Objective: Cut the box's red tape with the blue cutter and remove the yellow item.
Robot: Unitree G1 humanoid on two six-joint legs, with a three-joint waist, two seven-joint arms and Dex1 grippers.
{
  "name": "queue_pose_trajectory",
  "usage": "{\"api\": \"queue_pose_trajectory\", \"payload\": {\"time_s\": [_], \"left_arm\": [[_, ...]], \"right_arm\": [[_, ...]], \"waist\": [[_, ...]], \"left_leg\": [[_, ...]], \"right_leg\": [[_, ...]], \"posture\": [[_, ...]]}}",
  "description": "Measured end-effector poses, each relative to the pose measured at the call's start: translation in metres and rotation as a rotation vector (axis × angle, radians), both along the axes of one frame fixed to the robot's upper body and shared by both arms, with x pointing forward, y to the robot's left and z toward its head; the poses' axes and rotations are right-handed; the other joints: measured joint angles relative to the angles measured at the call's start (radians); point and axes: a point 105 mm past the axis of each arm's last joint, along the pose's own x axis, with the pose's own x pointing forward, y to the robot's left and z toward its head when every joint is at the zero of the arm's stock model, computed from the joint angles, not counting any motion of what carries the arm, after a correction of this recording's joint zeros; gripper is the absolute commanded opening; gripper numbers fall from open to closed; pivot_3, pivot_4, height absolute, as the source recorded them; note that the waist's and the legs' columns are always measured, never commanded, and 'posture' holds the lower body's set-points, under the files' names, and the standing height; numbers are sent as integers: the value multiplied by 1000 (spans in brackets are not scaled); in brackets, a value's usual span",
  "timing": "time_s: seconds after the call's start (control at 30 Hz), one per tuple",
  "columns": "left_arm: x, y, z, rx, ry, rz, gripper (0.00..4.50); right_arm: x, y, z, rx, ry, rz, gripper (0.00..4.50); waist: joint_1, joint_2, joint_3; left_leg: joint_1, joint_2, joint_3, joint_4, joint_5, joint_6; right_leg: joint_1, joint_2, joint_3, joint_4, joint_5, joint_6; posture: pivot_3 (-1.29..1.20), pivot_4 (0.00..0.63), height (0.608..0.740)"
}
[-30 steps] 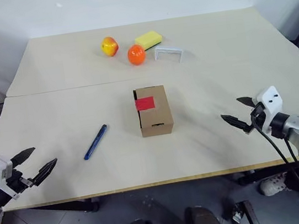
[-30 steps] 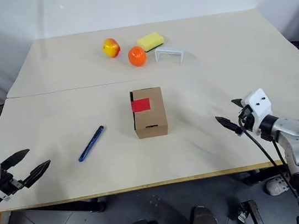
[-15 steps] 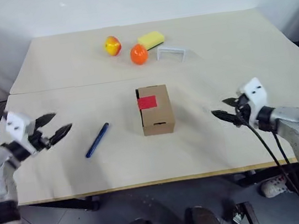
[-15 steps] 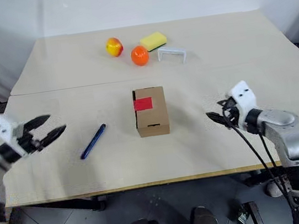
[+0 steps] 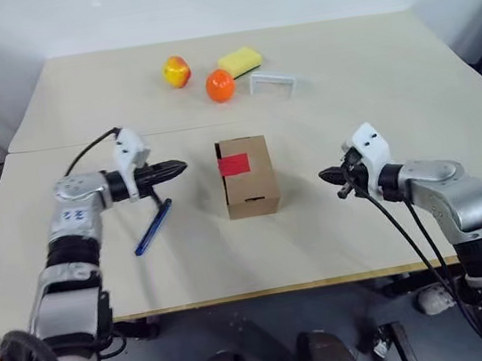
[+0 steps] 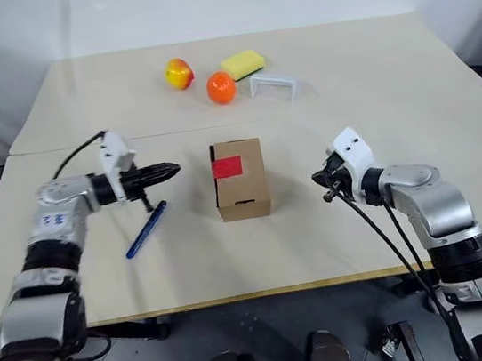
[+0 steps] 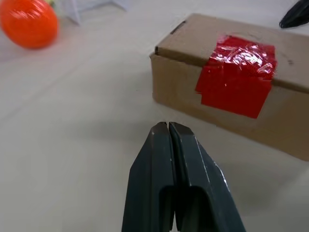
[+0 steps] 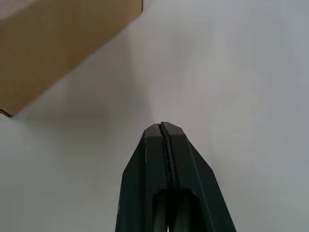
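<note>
Box (image 5: 248, 175) sits at centre frame on the pale surface (image 5: 371, 81), closed, long axis running away from the camera. Red tape (image 5: 233, 164) is on its top near the left edge and folds down over the left side wall; in the left wrist view the tape (image 7: 237, 74) wraps the box's upper edge, wrinkled and glossy.

Cutter (image 5: 154, 227) lies flat on the surface, left of the box and apart from it, slanting from lower left to upper right. Nothing touches it.

Left gripper (image 5: 176, 166) hangs over the surface just above the cutter's upper end, pointing right at the box's taped side, with a gap between them. Fingers (image 7: 170, 159) clenched tip to tip, nothing between them.

Right gripper (image 5: 328, 176) is at centre right of the frame, pointing left toward the box, well short of it. Its fingers (image 8: 164, 145) are also pressed together on nothing; in the right wrist view a box corner (image 8: 58, 43) shows beyond them.

Upper centre of the frame, far from both grippers: a yellow-red fruit (image 5: 175, 71), an orange ball (image 5: 220, 86), a yellow sponge (image 5: 240, 61) and a small white frame (image 5: 271, 82). The sponge lies just beyond the ball, the frame to their right.

Yellow item: cannot tell where it is with the box closed.
</note>
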Motion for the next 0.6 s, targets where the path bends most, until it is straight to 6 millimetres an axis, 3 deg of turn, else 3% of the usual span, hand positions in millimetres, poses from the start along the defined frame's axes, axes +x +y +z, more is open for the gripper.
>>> {"api": "queue_pose_trajectory", "payload": {"time_s": [0.13,0.27,0.43,0.6], "left_arm": [[7,-45,-2,33,5,-82,55],[14,-59,-4,38,1,-67,55],[15,-87,7,14,-31,-105,55],[11,-100,6,24,-41,-151,55]], "right_arm": [[-5,42,-5,15,8,113,0],[-14,52,-6,-6,12,126,0],[-44,90,0,3,40,262,0],[-60,112,31,-13,-30,340,0]], "waist": [[0,-1,0],[0,-1,1],[1,-3,2],[0,-3,2]], "left_leg": [[-4,0,-3,2,0,0],[-4,0,-6,2,0,0],[-6,0,-12,4,0,0],[-6,1,-13,5,0,0]], "right_leg": [[0,0,-4,0,0,0],[0,0,-6,0,0,0],[0,0,-8,0,0,0],[0,0,-9,0,0,0]], "posture": [[0,150,740],[0,150,740],[0,150,740],[0,150,740]]}}
